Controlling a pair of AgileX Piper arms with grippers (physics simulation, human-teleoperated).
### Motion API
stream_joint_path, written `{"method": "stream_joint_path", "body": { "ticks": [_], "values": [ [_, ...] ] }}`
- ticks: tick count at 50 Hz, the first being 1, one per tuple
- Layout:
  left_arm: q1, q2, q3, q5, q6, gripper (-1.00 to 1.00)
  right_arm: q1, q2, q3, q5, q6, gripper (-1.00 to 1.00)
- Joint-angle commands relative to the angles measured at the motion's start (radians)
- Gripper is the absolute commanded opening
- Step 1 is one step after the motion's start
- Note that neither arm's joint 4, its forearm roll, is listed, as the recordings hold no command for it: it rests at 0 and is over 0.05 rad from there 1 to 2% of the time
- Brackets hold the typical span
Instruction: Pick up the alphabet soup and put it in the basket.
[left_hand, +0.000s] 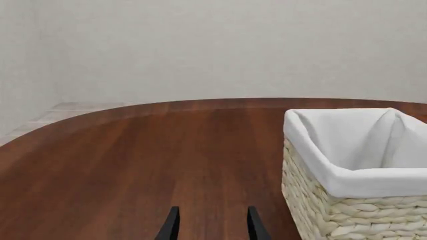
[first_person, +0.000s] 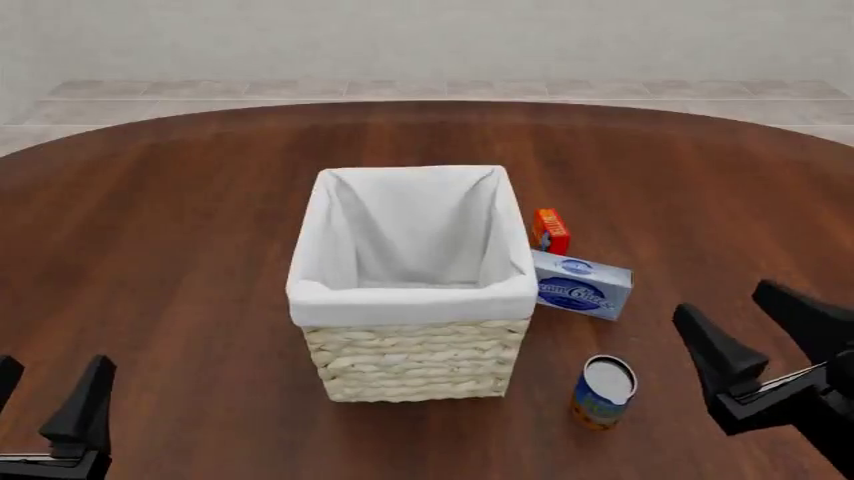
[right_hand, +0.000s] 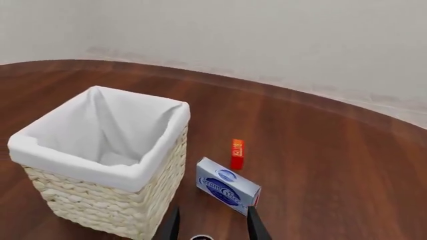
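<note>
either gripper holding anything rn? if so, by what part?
Nothing held. Left gripper and right gripper are both open and empty; the soup stands untouched on the table beside the basket.

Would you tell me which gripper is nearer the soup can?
The right gripper: it hovers open just right of the soup can. The left gripper sits far off, beyond the basket, at the front view's lower left.

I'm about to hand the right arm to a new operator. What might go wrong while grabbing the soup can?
1. The small cylindrical alphabet soup can stands close to the woven straw-coloured basket, so the open right gripper might bump the wicker wall.
2. The flat blue-and-white box sits just beyond the can; overshooting could shove it.
3. The can stands upright, so an off-centre touch may topple it.
</note>
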Motion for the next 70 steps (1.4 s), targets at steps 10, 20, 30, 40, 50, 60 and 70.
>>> {"method": "stream_joint_path", "body": {
  "ticks": [10,20,30,40,50,60,70],
  "values": [
    [0.000,0.000,0.000,0.000,0.000,1.00,0.052,0.120,0.054,-0.113,-0.007,1.00],
    [0.000,0.000,0.000,0.000,0.000,1.00,0.055,0.166,0.086,-0.167,0.000,1.00],
    [0.000,0.000,0.000,0.000,0.000,1.00,0.051,0.196,0.121,-0.203,0.012,1.00],
    [0.000,0.000,0.000,0.000,0.000,1.00,0.048,0.231,0.148,-0.248,0.019,1.00],
    [0.000,0.000,0.000,0.000,0.000,1.00,0.048,0.255,0.160,-0.274,0.020,1.00],
    [0.000,0.000,0.000,0.000,0.000,1.00,0.040,0.287,0.181,-0.318,0.025,1.00],
    [0.000,0.000,0.000,0.000,0.000,1.00,0.035,0.334,0.205,-0.376,0.029,1.00]
  ]
}}
